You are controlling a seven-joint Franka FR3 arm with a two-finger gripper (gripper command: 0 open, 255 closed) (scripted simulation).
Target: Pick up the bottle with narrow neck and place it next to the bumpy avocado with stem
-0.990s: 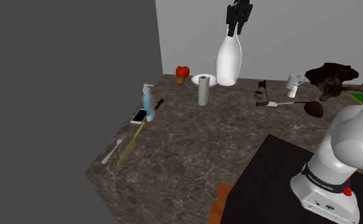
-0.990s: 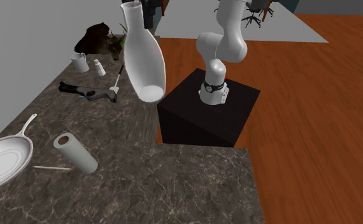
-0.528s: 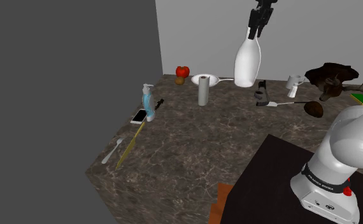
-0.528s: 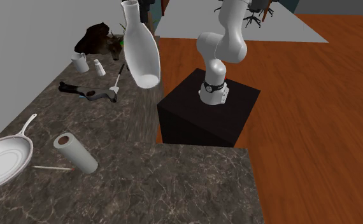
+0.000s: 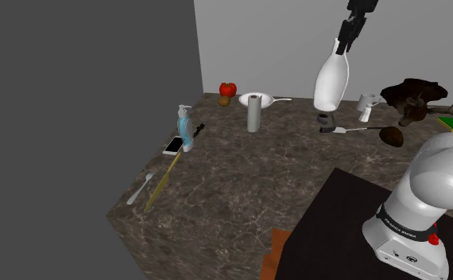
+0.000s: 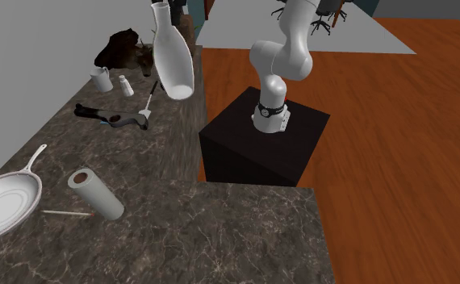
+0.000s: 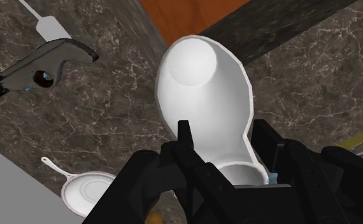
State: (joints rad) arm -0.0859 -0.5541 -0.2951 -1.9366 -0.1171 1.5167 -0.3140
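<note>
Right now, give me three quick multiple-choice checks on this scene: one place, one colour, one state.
1. Where is the white bottle?
A. lying on the counter
B. in the air above the counter
C. on the stand

2. What colour is the round fruit at the counter's far corner?
A. red
B. blue
C. white

3. The tool is:
A. open
B. shut on nothing
C. shut on the bottle's neck

Key: 1 B, its base hangs clear of the surface in the second exterior view. 2 A, it is plainly red in the shoulder view. 3 C, the fingers clasp the neck in the wrist view.
</note>
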